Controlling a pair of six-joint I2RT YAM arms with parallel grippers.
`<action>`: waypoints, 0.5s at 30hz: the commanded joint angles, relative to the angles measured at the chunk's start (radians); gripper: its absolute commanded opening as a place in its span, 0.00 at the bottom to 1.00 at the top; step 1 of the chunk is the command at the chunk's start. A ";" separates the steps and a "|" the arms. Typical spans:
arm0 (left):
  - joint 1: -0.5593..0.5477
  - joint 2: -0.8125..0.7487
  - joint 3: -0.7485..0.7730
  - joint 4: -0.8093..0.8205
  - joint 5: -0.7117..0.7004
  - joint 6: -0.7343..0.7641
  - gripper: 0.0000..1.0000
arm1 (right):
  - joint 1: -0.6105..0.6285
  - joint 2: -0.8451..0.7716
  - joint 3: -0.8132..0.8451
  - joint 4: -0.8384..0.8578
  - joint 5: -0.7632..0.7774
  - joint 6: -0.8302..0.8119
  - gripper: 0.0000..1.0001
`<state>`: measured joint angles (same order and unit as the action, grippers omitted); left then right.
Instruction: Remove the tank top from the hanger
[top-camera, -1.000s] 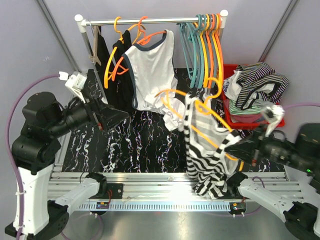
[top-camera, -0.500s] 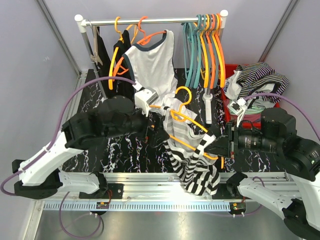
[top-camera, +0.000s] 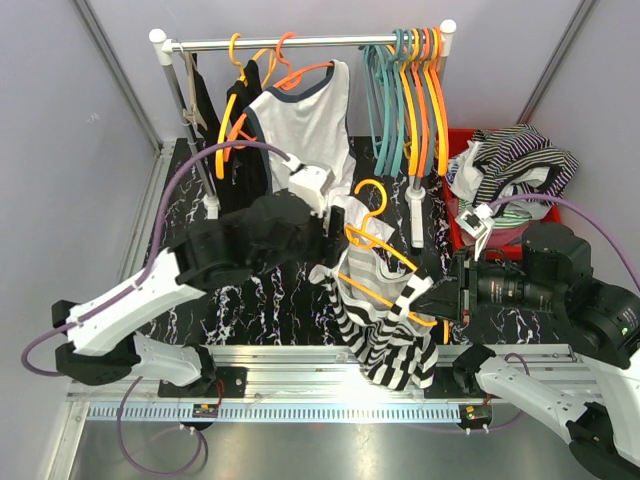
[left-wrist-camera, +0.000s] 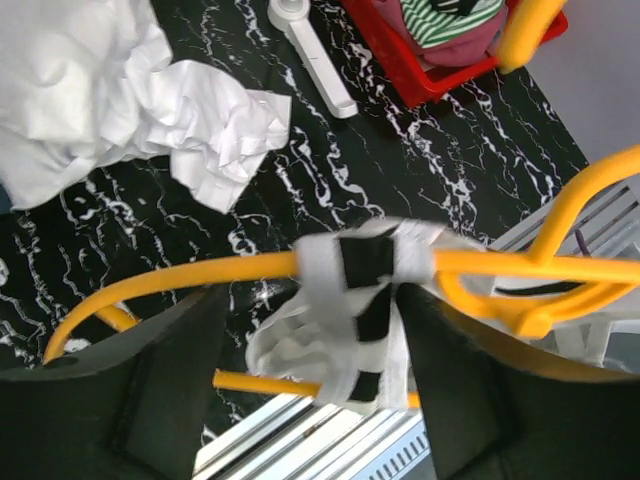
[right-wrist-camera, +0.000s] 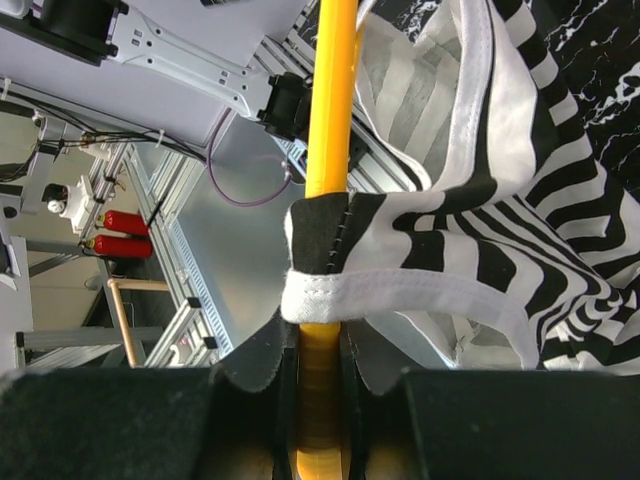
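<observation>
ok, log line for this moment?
left end effector open astride strap | right end effector shut on hanger | tank top on hanger, not removed

The left arm has swung in from the left side of the counter (top-camera: 262, 292) to its middle. Its end effector (left-wrist-camera: 312, 335) now straddles the shoulder strap (left-wrist-camera: 350, 285) of the striped tank top (top-camera: 385, 335) on the orange hanger (top-camera: 378, 238), with jaws narrower than a second ago yet not closed on the cloth. The right end effector (top-camera: 424, 296) has carried the hanger and tank top leftward and slightly farther, and the right arm has drawn in behind them.
</observation>
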<state>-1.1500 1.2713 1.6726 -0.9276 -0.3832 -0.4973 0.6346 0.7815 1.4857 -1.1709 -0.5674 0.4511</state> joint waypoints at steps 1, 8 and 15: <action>-0.030 0.045 0.058 0.069 -0.008 -0.001 0.69 | -0.003 -0.004 0.005 0.073 0.000 0.006 0.00; -0.033 0.036 0.038 0.079 0.040 -0.009 0.25 | -0.003 -0.011 -0.022 0.116 0.031 0.029 0.00; -0.025 -0.001 0.110 -0.039 -0.114 -0.040 0.00 | -0.003 -0.022 -0.013 0.038 0.058 0.003 0.00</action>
<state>-1.1801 1.3220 1.7077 -0.9478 -0.3889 -0.5213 0.6334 0.7761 1.4597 -1.1515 -0.5282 0.4679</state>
